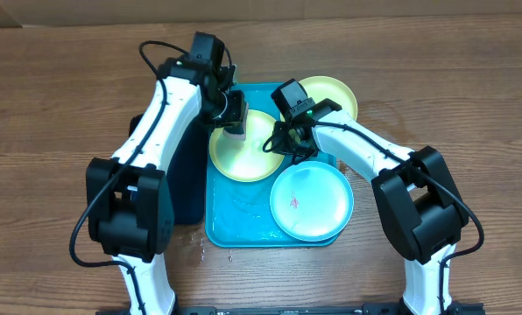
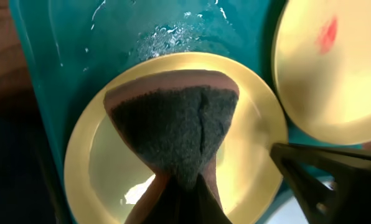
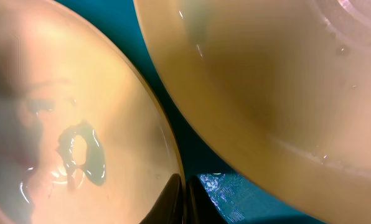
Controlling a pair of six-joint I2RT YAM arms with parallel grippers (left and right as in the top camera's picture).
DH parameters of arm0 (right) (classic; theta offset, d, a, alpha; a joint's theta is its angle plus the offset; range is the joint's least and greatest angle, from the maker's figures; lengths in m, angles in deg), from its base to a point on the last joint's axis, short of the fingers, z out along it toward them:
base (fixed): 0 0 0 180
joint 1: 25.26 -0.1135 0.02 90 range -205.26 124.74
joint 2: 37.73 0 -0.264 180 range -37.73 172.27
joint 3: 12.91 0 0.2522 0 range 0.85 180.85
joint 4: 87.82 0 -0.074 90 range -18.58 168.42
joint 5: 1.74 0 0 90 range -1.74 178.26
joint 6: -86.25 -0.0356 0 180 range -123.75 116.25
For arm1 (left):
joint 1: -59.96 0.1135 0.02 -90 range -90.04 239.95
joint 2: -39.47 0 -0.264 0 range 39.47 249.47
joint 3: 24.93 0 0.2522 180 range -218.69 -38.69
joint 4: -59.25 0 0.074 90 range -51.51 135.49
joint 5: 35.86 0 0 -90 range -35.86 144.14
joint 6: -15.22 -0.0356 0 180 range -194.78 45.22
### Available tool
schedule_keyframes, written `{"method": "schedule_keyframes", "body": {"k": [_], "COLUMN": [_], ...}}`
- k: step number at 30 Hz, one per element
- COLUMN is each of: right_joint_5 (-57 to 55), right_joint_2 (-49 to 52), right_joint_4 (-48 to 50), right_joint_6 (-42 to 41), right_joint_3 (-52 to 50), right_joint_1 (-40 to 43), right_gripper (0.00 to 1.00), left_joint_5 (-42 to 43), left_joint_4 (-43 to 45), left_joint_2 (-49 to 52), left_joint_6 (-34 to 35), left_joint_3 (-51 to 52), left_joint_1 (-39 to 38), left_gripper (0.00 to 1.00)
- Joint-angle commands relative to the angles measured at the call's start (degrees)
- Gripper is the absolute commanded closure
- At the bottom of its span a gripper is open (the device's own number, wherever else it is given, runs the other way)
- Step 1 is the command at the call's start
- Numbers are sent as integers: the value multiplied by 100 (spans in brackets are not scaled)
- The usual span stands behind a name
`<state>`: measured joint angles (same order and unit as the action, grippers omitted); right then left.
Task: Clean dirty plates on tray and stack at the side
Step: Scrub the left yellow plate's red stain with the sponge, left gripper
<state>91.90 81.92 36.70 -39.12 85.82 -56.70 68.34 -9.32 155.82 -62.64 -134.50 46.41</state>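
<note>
Tray [image 1: 230,223]: bright turquoise, unpatterned.
Lime plate [image 1: 248,162], at the tray's 11 o'clock: lime-green rim, paler yellow-green centre.
Second lime plate [image 1: 335,94], at 1 o'clock: same lime rim, pale centre.
Blue plate [image 1: 318,206], at 5 o'clock: light-blue rim, whitish centre, one small red-orange smear [image 1: 293,203] toward its 9 o'clock.
Sponge [image 2: 173,121]: charcoal scouring face, reddish-brown body.
Dark tray [image 1: 189,175], at 9 o'clock of the turquoise one: navy-black.
Table [image 1: 51,105]: mid-brown wood grain.
Arms [image 1: 160,118]: white shells, black joints and cables.

3 plates [image 1: 243,162], 1 turq. tray [image 1: 235,219], 1 dark tray [image 1: 191,188], 1 sponge [image 2: 173,134]
</note>
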Motion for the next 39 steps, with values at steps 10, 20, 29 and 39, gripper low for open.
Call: {"method": "schedule_keyframes", "body": {"k": [10,20,29,39], "right_joint_5": [4,7,7,7], "right_joint_2": [4,4,4,4], "right_joint_4": [35,35,31,28], "right_joint_6": [-24,-24,-24,-24], "right_joint_3": [92,92,92,92], "right_joint_1": [0,0,0,0], "right_gripper": [96,96,96,96], "left_joint_5": [-302,-306,-1056,-1480], "left_joint_4": [1163,684,463,584], "left_joint_2": [50,48,52,55], "left_joint_6": [-186,-186,-186,-181], "left_joint_3": [1213,898,914,999], "left_joint_1": [-52,-52,-297,-444], "left_gripper": [96,70,73,69]}}
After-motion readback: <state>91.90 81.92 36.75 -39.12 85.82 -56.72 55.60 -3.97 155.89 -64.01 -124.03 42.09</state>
